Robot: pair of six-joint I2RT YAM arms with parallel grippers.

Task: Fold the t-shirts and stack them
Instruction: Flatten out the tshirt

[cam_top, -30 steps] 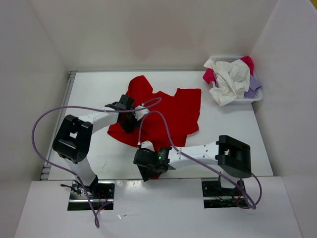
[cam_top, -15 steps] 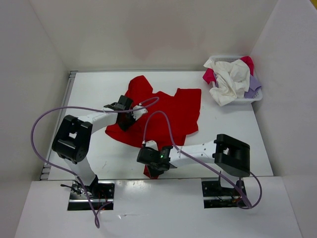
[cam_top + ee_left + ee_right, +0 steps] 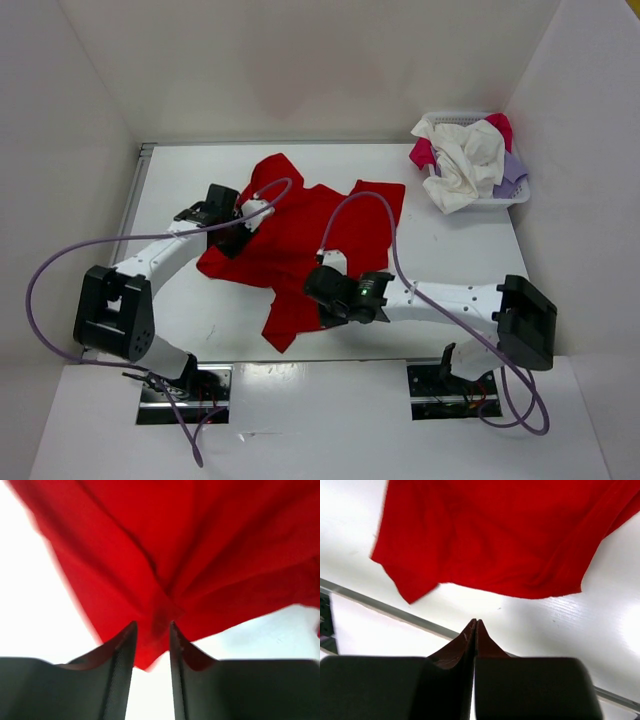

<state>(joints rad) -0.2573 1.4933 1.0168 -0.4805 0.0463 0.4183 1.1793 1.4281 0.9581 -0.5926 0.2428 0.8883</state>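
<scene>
**Top view:** the red t-shirt (image 3: pixel 310 235) is seen spread, though creased, across the middle of the table (image 3: pixel 455 255). It is judged to be laid out there for flattening ahead of a fold. The off-white t-shirt (image 3: pixel 462 165), the pinkish red t-shirt (image 3: pixel 500 127) and the lavender t-shirt (image 3: pixel 513 168) are left heaped in the mesh basket (image 3: pixel 522 193) at the far right corner, apparently awaiting their turn. The left gripper (image 3: pixel 238 232) is placed at the shirt's left edge, the right gripper (image 3: pixel 328 303) by its near hem.

**Left wrist view:** the left gripper (image 3: pixel 151 627) is shown with its jaws narrowly parted and no cloth caught between them. Creases are drawn fanwise in the red cloth beyond the tips, which is judged to lie slack.

**Right wrist view:** the right gripper (image 3: pixel 475 625) is shown clenched, its fingers pressed flat together, with no cloth seen between them. The red t-shirt (image 3: pixel 495 535) lies beyond the tips, with bare table between.
</scene>
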